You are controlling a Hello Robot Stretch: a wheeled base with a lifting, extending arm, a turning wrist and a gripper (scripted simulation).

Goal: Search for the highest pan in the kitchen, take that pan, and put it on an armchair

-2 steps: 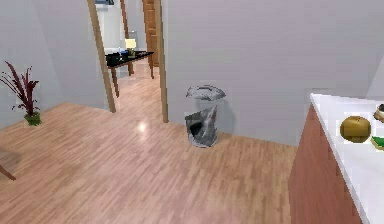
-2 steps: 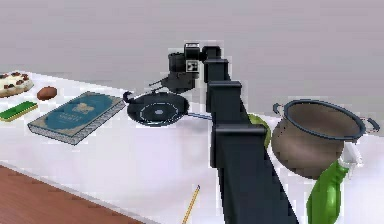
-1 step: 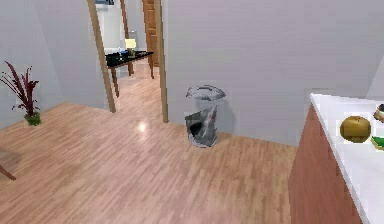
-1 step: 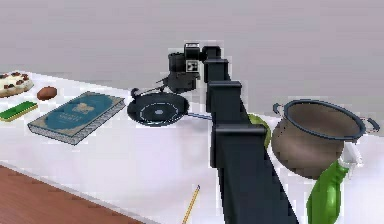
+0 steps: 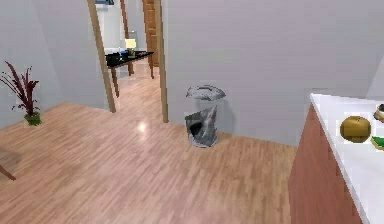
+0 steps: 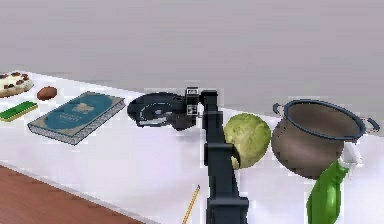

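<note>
In the forward view the counter [image 5: 345, 150] comes in at the right, and its corner faces a wide stretch of bare wood floor [image 5: 120, 160]. Out past that corner a see-through grey bin [image 5: 205, 117] stands by the wall with a dark shape low inside. Farther from the counter, a doorway [image 5: 132, 60] leads to a dark table [image 5: 128, 57]. The arm side view runs along the counter's white top. There the pan [image 6: 155, 108], dark and shallow, lies toward the counter's back, well off its front edge; we cannot make out anything in it. The gripper [image 6: 172, 120] meets the pan's rim. We cannot tell how its fingers [image 6: 165, 122] stand, nor whether it holds anything. Also on the counter are a blue book [image 6: 77, 115], a green cabbage [image 6: 247, 138] beside the arm [image 6: 215, 160], and a brown pot [image 6: 318, 135] whose inside looks dark. A thin yellow stick [image 6: 190, 203] lies near the counter's front edge.
</note>
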